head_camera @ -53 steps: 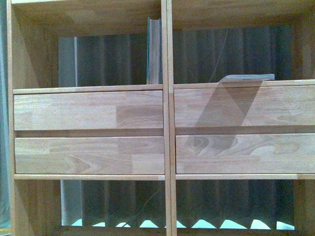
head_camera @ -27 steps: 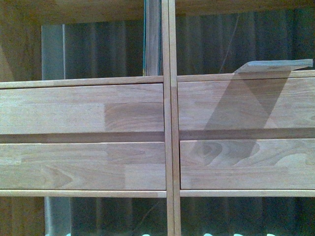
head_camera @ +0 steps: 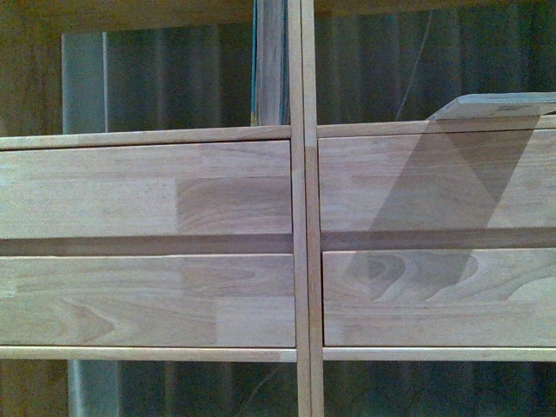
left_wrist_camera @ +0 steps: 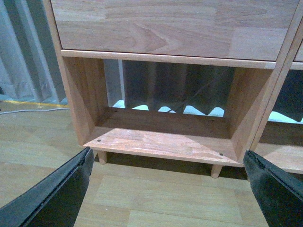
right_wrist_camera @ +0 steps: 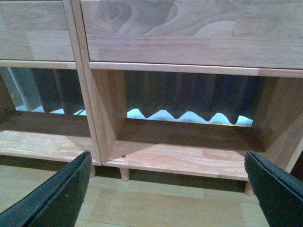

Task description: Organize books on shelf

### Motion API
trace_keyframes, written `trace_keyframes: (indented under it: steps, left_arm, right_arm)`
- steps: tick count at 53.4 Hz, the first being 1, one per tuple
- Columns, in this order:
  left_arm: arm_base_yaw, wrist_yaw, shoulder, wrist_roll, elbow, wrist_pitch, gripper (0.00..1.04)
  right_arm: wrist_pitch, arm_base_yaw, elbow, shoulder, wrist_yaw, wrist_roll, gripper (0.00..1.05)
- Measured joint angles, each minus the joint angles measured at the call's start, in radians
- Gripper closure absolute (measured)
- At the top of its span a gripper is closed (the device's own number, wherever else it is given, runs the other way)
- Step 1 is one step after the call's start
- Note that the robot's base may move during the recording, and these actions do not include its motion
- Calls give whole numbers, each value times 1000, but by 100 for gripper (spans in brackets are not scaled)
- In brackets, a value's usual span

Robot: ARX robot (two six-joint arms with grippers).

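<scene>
I am closing in on the shelf (head_camera: 139, 137): over the last second its drawer fronts (head_camera: 148, 195) have been swelling in the front view until they are nearly filling it, and the bottom compartments (head_camera: 200, 391) are sliding almost out of sight, so I am now standing close enough to start reaching rather than driving. Neither book is moving. The teal book (head_camera: 271, 69) is standing upright in the upper left bay, pressed against the upright (head_camera: 304, 261), which looks like its proper place. The thin book (head_camera: 504, 106) is lying flat in the upper right bay, well apart from the teal one, and it seems to be jutting over the front edge, throwing a slanted shadow (head_camera: 434, 191) down the drawers; I am judging that one to be the book still needing to be stood up. My left gripper (left_wrist_camera: 168, 153) and right gripper (right_wrist_camera: 168, 155) are both hanging low over the floor (left_wrist_camera: 156, 198), jaws spread wide and carrying nothing, pointing at the bottom compartments instead of the books above.
</scene>
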Motion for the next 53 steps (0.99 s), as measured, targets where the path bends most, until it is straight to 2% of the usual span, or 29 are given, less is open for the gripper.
trace_keyframes:
  steps: [53]
  left_arm:
    - [0, 0, 0, 0, 0, 0, 7]
  right_arm:
    - [0, 0, 0, 0, 0, 0, 7]
